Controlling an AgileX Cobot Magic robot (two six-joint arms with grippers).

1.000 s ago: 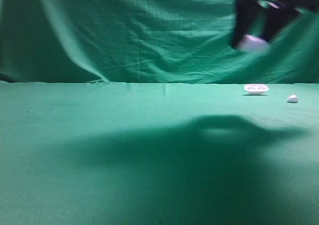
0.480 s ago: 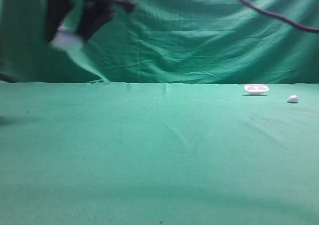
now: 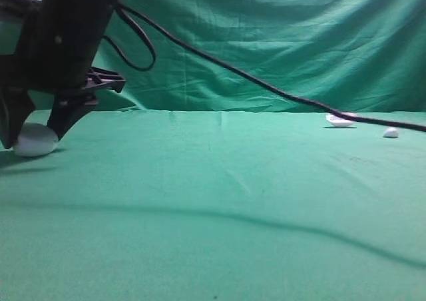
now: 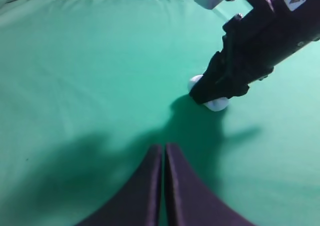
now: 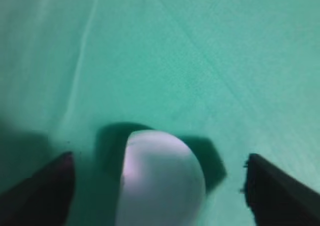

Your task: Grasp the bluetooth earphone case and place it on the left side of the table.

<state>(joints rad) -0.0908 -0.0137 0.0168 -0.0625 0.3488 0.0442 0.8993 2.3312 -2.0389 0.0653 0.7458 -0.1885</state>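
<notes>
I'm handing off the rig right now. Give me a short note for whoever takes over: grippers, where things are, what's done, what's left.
Right gripper: reached across to the table's left side, jaws spread, with clear gaps either side of the bluetooth earphone case.
Left gripper: shut, empty, hovering nearby.
Case: resting on the cloth at far left.
Small white tray and white lump: far right.
Done: case carried over and set down.
Left: lift the right arm clear.

Shallow white tray (image 3: 341, 120) far right, tiny white lump (image 3: 391, 132) just beside it, green draped backdrop (image 3: 266, 41)
</notes>
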